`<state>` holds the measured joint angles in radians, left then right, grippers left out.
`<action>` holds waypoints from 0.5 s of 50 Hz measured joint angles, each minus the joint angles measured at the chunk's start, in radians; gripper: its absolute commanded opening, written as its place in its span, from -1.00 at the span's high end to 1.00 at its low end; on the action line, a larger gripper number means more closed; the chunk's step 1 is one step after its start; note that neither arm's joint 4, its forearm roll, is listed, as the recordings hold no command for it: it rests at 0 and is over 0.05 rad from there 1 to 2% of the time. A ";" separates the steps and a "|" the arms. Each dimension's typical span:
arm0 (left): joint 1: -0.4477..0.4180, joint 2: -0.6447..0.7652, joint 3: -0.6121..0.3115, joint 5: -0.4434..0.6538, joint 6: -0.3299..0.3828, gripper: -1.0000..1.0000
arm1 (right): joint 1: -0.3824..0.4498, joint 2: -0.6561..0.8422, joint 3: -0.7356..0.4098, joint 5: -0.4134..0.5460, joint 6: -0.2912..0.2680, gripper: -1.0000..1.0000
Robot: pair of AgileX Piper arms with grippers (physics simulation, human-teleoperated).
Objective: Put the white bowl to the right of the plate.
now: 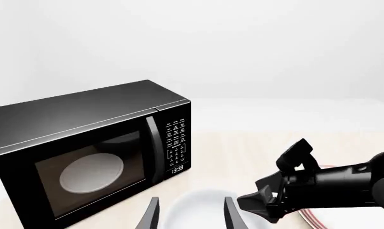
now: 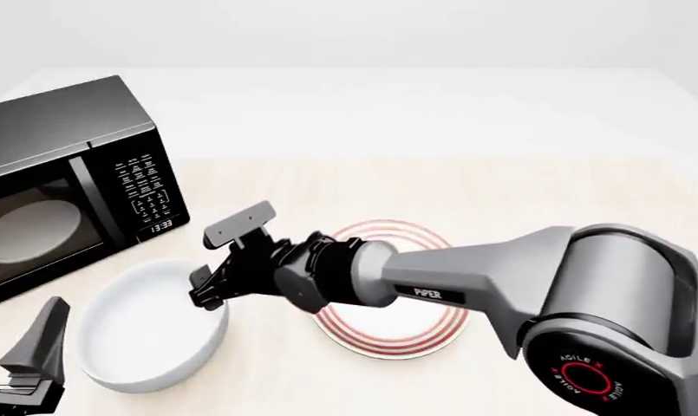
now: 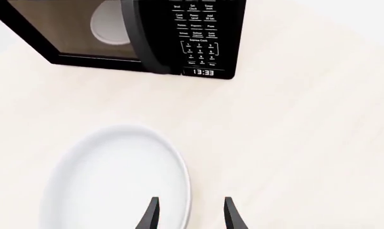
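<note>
Jaws of the right gripper (image 3: 188, 214) are spread, straddling the far-right rim of the plain glossy white deep bowl (image 2: 140, 334), one finger inside the wall and one outside, not yet pinching. Left gripper (image 1: 189, 214) jaws also spread, hovering near the bowl's other side, holding nothing. Bowl sits on the pale wooden table (image 2: 534, 199), left of the flat red-ringed white plate (image 2: 393, 334) and in front of the black microwave (image 2: 60, 182). Bowl likely rigid, smooth and slippery, moderately heavy; thick rim wall is the sensible hold, squeezed firmly and lifted level to clear the plate.
</note>
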<state>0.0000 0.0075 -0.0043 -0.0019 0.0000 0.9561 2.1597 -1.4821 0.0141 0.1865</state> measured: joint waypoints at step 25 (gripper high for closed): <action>0.000 0.000 0.000 0.000 0.000 -1.00 | 0.001 0.047 -0.007 -0.025 0.037 -1.00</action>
<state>0.0000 0.0075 -0.0043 -0.0019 0.0000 0.9571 2.2068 -1.4888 -0.0105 0.2234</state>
